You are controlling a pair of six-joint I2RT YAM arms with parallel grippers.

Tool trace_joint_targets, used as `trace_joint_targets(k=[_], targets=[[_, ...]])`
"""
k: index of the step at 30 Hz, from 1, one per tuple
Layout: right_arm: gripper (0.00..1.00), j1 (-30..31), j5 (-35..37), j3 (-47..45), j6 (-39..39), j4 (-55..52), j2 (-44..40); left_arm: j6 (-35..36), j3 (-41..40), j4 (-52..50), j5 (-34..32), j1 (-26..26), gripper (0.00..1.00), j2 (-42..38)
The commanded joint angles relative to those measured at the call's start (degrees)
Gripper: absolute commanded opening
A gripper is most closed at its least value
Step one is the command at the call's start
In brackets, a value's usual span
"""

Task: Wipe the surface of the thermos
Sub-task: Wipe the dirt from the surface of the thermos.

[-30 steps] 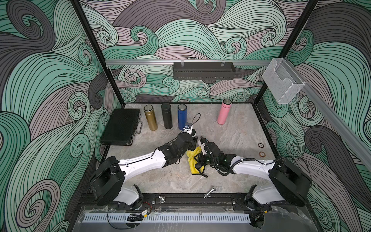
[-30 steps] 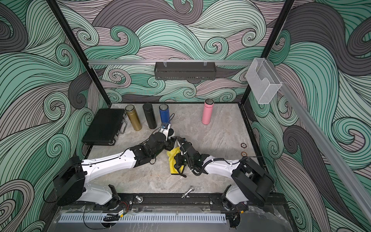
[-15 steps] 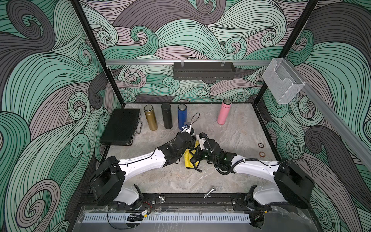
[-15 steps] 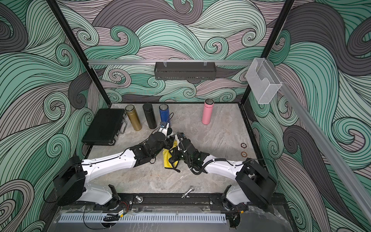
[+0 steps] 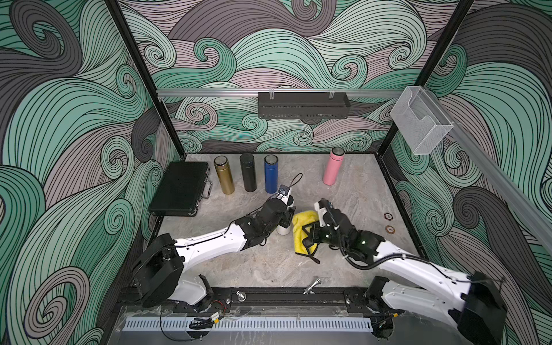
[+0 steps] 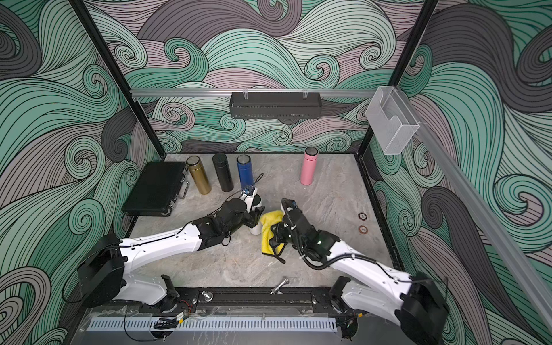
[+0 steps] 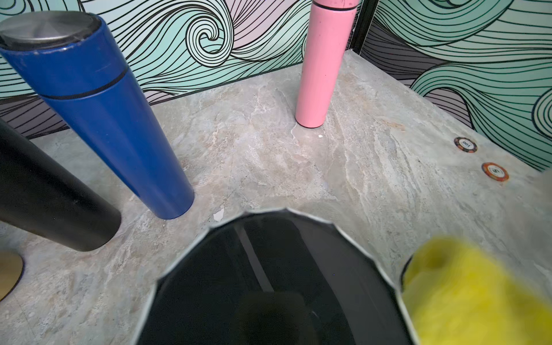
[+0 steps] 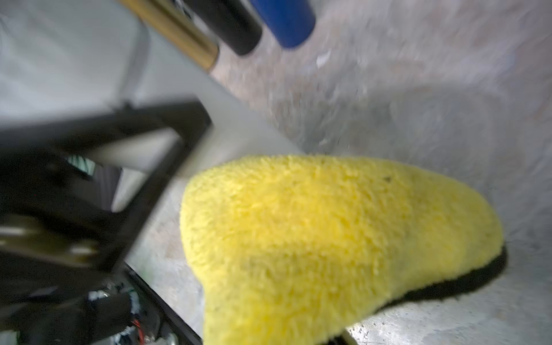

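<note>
Cloth first: the fluffy yellow cloth [image 5: 300, 222] [image 8: 328, 239] rides higher than a second ago. Its top fold is now up against the side of the white cylindrical thermos [image 5: 283, 230] [image 6: 255, 229]; before, it hung lower, nearer the front rail. The right gripper [image 5: 308, 234] is clamped tight on that cloth and has eased back a little since half a second ago. The thermos has not shifted. It stands upright in the middle of the grey marbled tabletop [image 5: 352, 194], just in front of the tall blue thermos [image 5: 271, 174], pinched round its body by the closed left gripper [image 5: 286, 213]. As for writing, the left wrist view shows a dark round poker chip [image 7: 465, 144] marked "100" and an orange poker chip [image 7: 495, 171] marked "5".
</note>
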Motion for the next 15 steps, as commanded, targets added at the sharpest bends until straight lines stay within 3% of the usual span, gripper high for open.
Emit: trace_joint_targets(k=[1, 7, 12, 15], targets=[[0.0, -6.7, -4.0, 6.1, -3.2, -7.0, -0.6, 2.8, -0.1, 2.5, 1.0, -0.4, 0.0, -1.0], [0.0, -13.5, -17.0, 20.5, -5.5, 2.0, 14.3, 2.8, -1.3, 5.2, 2.4, -0.4, 0.0, -0.7], [0.0, -13.1, -25.6, 29.3, -4.4, 4.9, 26.2, 3.5, -1.5, 5.5, 2.5, -0.4, 0.0, -0.3], [0.0, -11.6, -27.2, 28.4, -2.8, 8.7, 27.0, 3.3, -1.3, 5.4, 2.1, -0.4, 0.0, 0.1]])
